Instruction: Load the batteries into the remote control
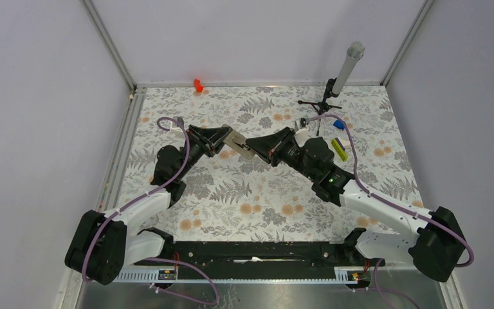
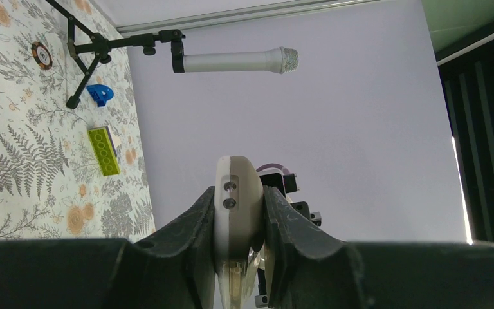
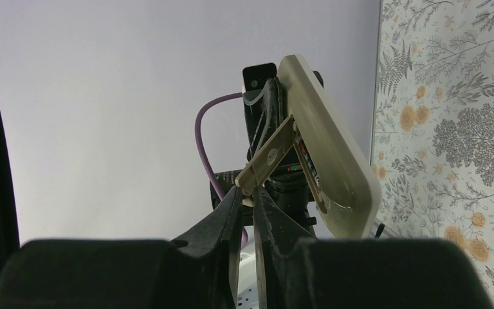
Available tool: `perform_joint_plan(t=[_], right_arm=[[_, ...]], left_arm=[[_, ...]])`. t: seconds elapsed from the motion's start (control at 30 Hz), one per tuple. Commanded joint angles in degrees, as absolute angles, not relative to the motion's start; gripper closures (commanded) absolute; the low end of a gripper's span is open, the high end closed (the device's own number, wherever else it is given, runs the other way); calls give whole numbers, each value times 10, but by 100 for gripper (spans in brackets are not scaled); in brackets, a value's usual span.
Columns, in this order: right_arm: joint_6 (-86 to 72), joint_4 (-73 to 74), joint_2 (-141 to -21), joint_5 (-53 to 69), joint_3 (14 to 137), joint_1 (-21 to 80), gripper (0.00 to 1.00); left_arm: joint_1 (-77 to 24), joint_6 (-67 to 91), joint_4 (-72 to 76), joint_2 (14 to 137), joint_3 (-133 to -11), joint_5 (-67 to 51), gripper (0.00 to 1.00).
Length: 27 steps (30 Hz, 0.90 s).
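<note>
Remote control [image 1: 240, 144] hangs in the air above the middle of the floral bench [image 1: 264, 199], between the two arms. The left jaws are clamped on one end of it, a pad pressed to either side, and the rest sticks out past the fingertips (seen edge-on from the left wrist, it shows a seam and two small dark dots). The right jaws meet it from the opposite side. They are almost closed, pinching a thin tan flap [image 3: 267, 158] that stands out at an angle from the handset. The body is off-white and flat with rounded corners. A yellow-green bar [image 1: 339, 149] lies on the bench, well off to the right.
</note>
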<state>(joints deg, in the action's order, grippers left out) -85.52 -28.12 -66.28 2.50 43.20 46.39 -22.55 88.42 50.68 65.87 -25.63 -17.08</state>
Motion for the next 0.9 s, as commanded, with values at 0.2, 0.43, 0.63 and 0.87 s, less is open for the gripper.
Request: perform_joint_plan(t=[0.2, 0.43, 0.63, 0.87], right_arm=[[-853, -222, -636, 14, 430, 467, 81], [-852, -182, -636, 16, 439, 468, 82], [-848, -169, -631, 10, 442, 468, 79], [-840, -162, -617, 3, 443, 467, 72]], left_arm=[[-224, 892, 558, 652, -281, -178, 100], [-221, 896, 548, 645, -278, -184, 100], [-218, 896, 544, 642, -278, -187, 100], [-213, 895, 535, 640, -278, -189, 100]])
